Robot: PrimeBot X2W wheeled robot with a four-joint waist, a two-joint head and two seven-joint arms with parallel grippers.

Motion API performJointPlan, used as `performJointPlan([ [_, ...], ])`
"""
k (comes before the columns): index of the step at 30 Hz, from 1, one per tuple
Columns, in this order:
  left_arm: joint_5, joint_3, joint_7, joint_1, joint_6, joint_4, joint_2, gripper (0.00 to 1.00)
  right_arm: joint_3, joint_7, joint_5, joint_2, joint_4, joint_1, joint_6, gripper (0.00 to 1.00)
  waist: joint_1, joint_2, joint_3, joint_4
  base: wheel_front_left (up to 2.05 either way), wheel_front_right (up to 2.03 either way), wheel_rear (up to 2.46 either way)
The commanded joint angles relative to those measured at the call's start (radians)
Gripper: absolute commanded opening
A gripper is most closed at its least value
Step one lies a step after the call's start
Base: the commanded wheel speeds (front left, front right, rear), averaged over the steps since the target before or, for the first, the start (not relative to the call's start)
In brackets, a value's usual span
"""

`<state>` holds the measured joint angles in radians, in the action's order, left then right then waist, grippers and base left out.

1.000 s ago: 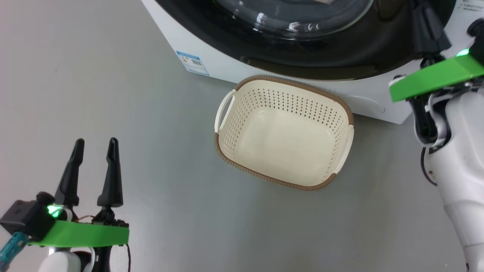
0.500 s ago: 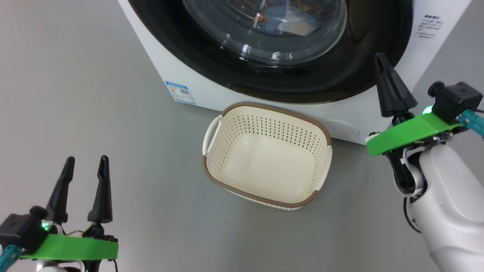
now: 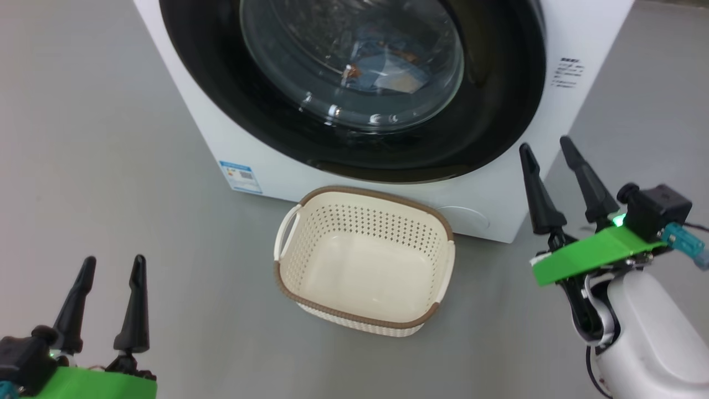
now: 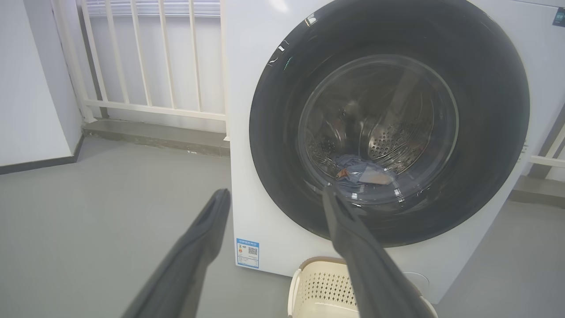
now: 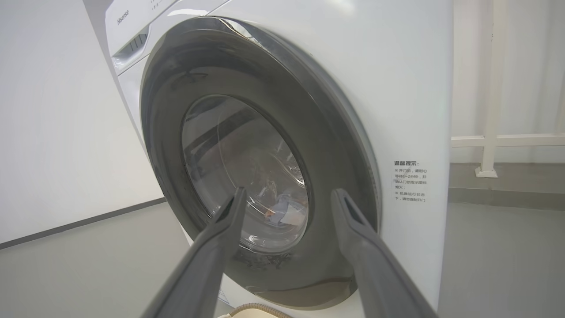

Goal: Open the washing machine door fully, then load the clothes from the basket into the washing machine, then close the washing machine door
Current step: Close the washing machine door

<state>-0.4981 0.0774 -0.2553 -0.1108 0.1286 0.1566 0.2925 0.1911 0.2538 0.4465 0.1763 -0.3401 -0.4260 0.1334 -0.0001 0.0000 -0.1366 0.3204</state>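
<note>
A white front-loading washing machine (image 3: 576,33) stands on a grey floor (image 3: 111,166). The right wrist view shows the brand name "Hisense" (image 5: 126,18) on its top panel. A block of small dark Chinese print (image 5: 410,181) runs down the front, right of the washing machine door (image 3: 354,61). That print is too small to read with certainty. A blue label sticker (image 3: 240,176) carrying a square code sits low on the front, left of the door. The door lies flush against the machine, its glossy black rim ringing a bulging glass window. Behind the glass, the clothes (image 3: 382,75) lie in the steel drum as a light blue and cream heap with a spot of orange. The basket (image 3: 354,191) sits on the floor just in front of the machine, below the door, with its pale bottom bare to view. The right gripper (image 3: 544,143) is right of the basket, near the machine's lower right corner. Its two dark fingers are spread apart and grip nothing, and they point up toward the door's rim. Its pale forearm (image 3: 648,338) rises from the lower right. From that wrist's camera, the clothes appear between its fingers. The left gripper (image 3: 113,260) is at lower left, well apart from the basket. Its fingers are likewise parted around nothing and point up.
</note>
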Motion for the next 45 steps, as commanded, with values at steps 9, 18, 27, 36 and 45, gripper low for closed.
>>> performJointPlan([
  [9,0.016,-0.054,-0.006,0.018,0.002,-0.020,0.058,1.00,-0.029,0.008,0.006,0.000,0.096,0.132,-0.003,1.00,0.0001,0.0000,0.059,-0.090,0.00,0.00,0.00],
  [18,0.017,-0.062,-0.006,0.036,0.002,-0.019,0.061,1.00,-0.075,0.008,0.004,0.009,0.147,0.231,-0.003,1.00,0.0001,0.0000,0.072,-0.148,0.00,0.00,0.00],
  [27,0.022,-0.073,-0.006,0.049,0.002,-0.021,0.065,1.00,-0.118,0.008,-0.002,0.010,0.192,0.306,-0.003,1.00,0.0001,0.0000,0.066,-0.208,0.00,0.00,0.00],
  [36,0.025,-0.076,-0.006,0.060,0.002,-0.018,0.069,1.00,-0.149,0.008,-0.005,0.009,0.219,0.367,-0.003,1.00,0.0001,0.0000,0.075,-0.255,0.00,0.00,0.00],
  [45,0.024,-0.083,-0.006,0.072,0.002,-0.021,0.069,1.00,-0.172,0.008,-0.007,0.010,0.242,0.411,-0.003,1.00,0.0001,0.0000,0.078,-0.284,0.00,0.00,0.00],
])
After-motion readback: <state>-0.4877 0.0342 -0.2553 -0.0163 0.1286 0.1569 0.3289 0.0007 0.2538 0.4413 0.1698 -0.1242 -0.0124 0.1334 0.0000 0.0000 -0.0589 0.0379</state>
